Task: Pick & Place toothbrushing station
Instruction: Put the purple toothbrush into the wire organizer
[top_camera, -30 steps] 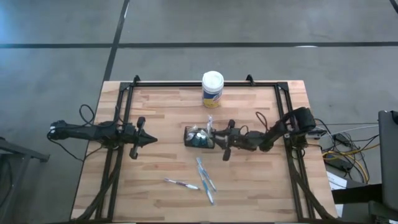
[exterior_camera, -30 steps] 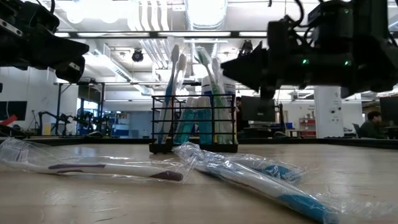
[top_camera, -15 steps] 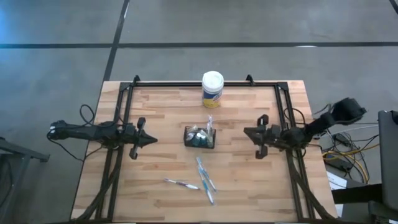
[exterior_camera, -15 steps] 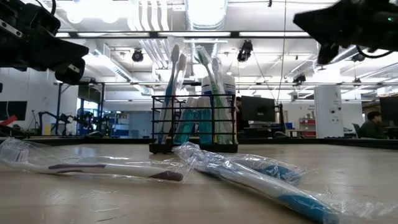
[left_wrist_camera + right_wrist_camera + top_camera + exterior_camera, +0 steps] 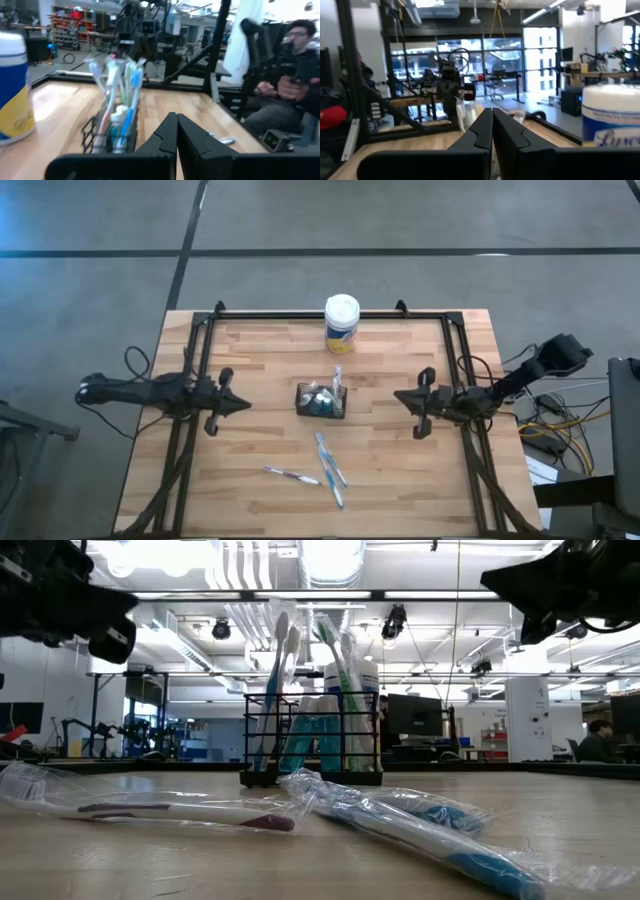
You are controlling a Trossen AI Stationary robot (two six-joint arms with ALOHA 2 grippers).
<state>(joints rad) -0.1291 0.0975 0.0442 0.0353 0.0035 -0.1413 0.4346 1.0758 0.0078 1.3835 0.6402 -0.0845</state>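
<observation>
Wood table (image 5: 260, 380): caddy (image 5: 320, 401) centre; left hand (image 5: 243, 406), right hand (image 5: 399, 395) both pinched closed, empty.

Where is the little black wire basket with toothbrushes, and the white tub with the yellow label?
Black wire-mesh caddy (image 5: 320, 402): high view, point on its mesh wall.
White-lidded canister with yellow label (image 5: 342, 310): high view, point on its lid.

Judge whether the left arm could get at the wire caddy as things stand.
Probably yes: bare table lies between the left end effector, shut, and the caddy. The loose wrapped toothbrushes lie off that line.
</observation>
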